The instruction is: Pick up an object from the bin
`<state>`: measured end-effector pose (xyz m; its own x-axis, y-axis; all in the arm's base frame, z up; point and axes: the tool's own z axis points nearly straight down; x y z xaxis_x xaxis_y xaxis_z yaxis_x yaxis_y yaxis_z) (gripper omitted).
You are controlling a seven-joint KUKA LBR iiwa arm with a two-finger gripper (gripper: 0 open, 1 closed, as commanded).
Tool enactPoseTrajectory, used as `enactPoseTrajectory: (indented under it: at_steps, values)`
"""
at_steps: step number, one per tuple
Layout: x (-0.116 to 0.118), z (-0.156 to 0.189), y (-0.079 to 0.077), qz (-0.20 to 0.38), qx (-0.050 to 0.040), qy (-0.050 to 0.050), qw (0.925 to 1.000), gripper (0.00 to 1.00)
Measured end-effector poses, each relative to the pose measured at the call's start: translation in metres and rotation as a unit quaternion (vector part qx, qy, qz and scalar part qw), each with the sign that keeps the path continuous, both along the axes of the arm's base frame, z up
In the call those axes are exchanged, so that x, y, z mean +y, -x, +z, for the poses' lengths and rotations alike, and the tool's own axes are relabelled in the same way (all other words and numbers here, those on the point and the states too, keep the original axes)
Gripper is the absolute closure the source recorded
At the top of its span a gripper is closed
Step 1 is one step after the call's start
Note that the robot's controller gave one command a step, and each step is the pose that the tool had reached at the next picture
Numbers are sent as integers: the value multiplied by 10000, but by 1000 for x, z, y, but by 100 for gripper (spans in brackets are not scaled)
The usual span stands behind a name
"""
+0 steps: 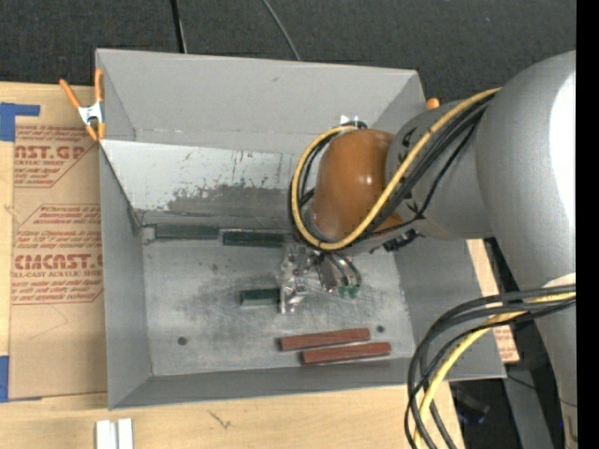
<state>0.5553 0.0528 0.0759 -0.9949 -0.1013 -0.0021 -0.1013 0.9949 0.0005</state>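
Camera view: arm enters from the right, its glossy orange-brown wrist cover (348,187) looped by yellow-and-black cables (301,181), hanging over the middle of the grey metal bin (187,110). Gripper (307,286) is low, at or just above the scuffed floor, slightly right of centre. Its shiny metal end reads as a cluttered tangle from this angle; whether it is open or closed cannot be told, and nothing can be confirmed as held. Nearest thing: small dark green rectangular block (258,297), lying flat on the floor just left of the gripper, long side running left to right. Its right end meets the gripper's metal; contact or mere overlap not resolvable. Small green piece (350,293) shows at the gripper's right side, too small to identify. Two long reddish-brown bars (323,341) lie side by side, touching, near the front wall, below the gripper and apart from it. Two dark green bars lie end to end along the foot of the back wall, left of the wrist cover.
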Motion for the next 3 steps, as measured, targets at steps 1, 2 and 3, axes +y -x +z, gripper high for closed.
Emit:
enactPoseTrajectory:
  at_steps: [1,2,3]
  values:
    - [0,3,1,4,9,1,10000,100]
    - [6,40,-2,455,-17,4,9990,100]
    - [-26,214,24,679,-11,4,9977,100]
